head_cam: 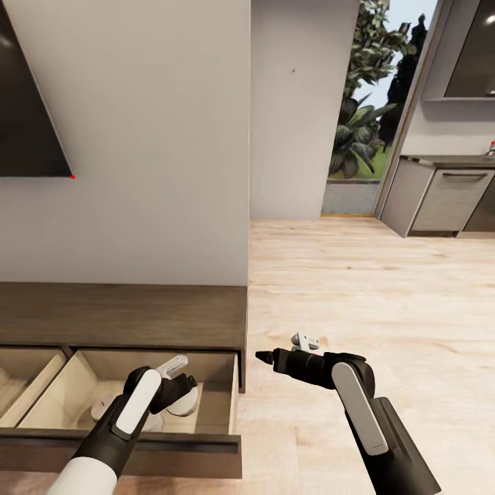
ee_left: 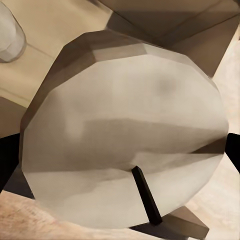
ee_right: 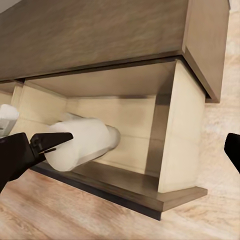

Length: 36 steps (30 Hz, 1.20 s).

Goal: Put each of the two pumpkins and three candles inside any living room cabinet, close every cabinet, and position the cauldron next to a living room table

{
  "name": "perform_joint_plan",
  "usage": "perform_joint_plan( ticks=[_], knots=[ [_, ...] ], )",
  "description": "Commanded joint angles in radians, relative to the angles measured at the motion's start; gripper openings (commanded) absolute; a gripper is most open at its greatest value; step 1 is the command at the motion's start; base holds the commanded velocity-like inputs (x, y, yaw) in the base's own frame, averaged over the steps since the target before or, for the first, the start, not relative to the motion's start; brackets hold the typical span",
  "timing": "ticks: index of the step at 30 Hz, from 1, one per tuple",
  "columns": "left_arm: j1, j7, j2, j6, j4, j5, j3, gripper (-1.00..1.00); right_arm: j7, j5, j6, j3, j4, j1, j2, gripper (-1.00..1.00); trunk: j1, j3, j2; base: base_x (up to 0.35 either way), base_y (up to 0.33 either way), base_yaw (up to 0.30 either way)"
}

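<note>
My left gripper (head_cam: 180,385) is down in the open right drawer of the cabinet (head_cam: 124,315), clamped on a candle (ee_left: 125,130) — short, fat, white, wick showing. There's another candle (head_cam: 103,410) on the drawer floor beside it. I'd guess it's light, rigid and a bit slick — best pinched across the round sides, mid-height. Right gripper (head_cam: 285,347) hangs over the floor, jaws spread, empty.

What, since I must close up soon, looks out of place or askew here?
The candle in the left end effector is held upright, at the right drawer of the cabinet. Both drawers stand pulled open. Nothing looks spilled or damaged.
</note>
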Motion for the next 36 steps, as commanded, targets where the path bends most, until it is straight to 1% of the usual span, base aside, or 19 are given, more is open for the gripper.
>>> perform_joint_plan(
  ticks=[1,20,28,31,36],
  knots=[
    [-0.001,0.01,0.0,0.001,-0.001,0.008,-0.001,-1.0,-0.01,-0.01,0.003,0.0,-0.001,-0.001,0.0,1.0,0.004,-0.004,-0.008,0.0,0.0,0.0],
    [-0.001,0.01,-0.001,0.001,-0.002,0.01,-0.001,-1.0,-0.01,-0.011,0.003,0.001,-0.001,-0.001,0.0,1.0,0.077,-0.064,-0.141,0.0,0.0,0.0],
    [-0.001,0.01,-0.001,0.001,-0.008,0.01,-0.001,-1.0,-0.009,-0.011,0.003,0.001,-0.001,-0.001,0.0,1.0,0.077,-0.064,-0.141,0.0,0.0,0.0],
    [-0.001,0.01,-0.001,0.001,-0.008,0.01,-0.001,-1.0,-0.009,-0.011,0.003,0.001,-0.001,-0.001,0.0,1.0,0.088,-0.073,-0.162,0.0,0.0,0.0],
    [-0.001,0.01,-0.001,0.001,-0.011,0.01,-0.001,-1.0,-0.009,-0.011,0.003,0.0,-0.001,-0.001,0.0,1.0,0.088,-0.073,-0.162,0.0,0.0,0.0]
  ],
)
